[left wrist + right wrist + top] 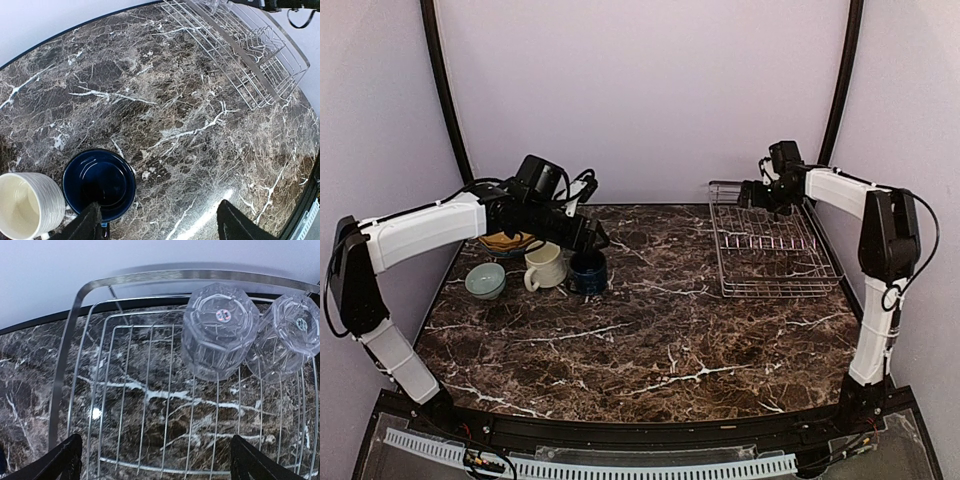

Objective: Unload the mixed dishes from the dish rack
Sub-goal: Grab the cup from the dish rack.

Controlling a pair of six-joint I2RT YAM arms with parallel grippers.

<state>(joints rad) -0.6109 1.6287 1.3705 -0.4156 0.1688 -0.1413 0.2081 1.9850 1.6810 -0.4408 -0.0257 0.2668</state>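
The dark navy mug stands upright on the marble beside the cream mug. My left gripper hangs open just above them. One of its fingers overlaps the navy mug's near rim, and nothing lies between the fingers. From above, the navy mug, cream mug, pale green bowl and yellow plates cluster under the left gripper. My right gripper is open over the dish rack's far left corner. Two clear glass tumblers stand upside down in the rack, beyond the right gripper.
The rack's upright dividers run across its middle. The table's back edge and the wall lie right behind the rack. Black frame posts rise at both back corners. The left arm reaches over the table's left edge.
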